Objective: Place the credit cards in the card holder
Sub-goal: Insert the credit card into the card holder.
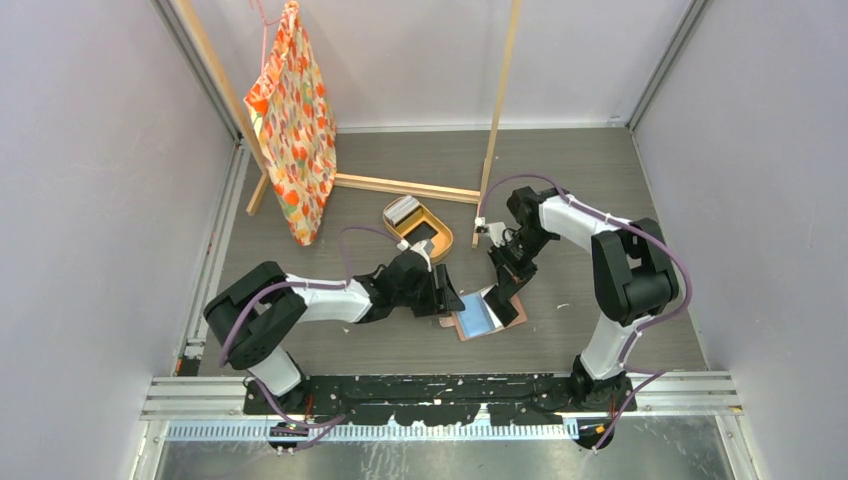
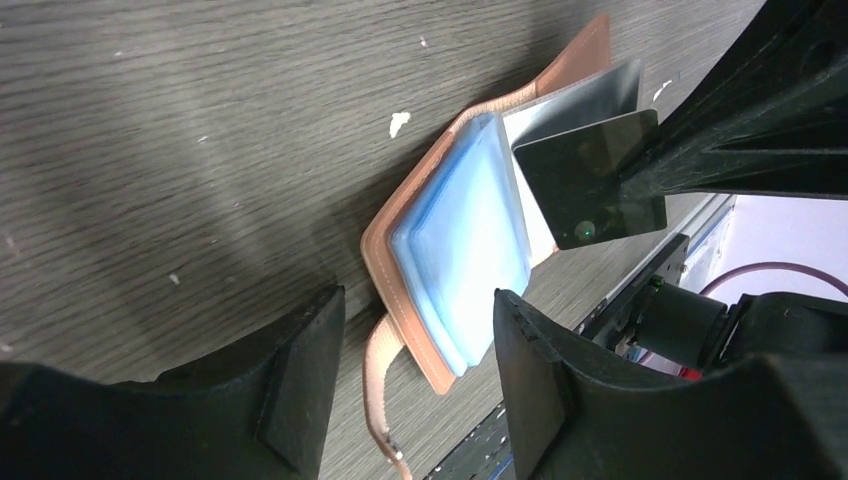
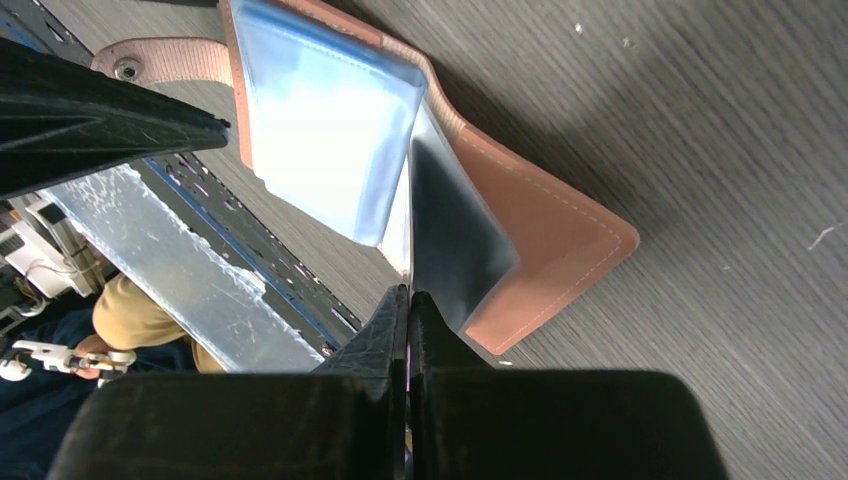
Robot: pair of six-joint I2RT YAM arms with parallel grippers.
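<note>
Found card holder [image 1: 480, 318] open at frame ctr. Saw right gripper [image 3: 408, 298] pinched shut on dark card [image 3: 450, 250], partly in pocket; left gripper [image 2: 418, 300] parted, empty, astride holder. Judged early stage: more credit cards [image 1: 402, 209] waiting in tray [image 1: 441, 240], upper ctr.

Left arm [image 1: 320, 298] stretched low toward the centre, forearm nearly level. Left gripper [image 2: 415, 310] angled down, jaws standing apart. Right arm [image 1: 575, 218] bent at the elbow, wrist turned inward and down. Right gripper [image 3: 408, 300] pinched flat on the edge of a dark card [image 3: 450, 230].
</note>
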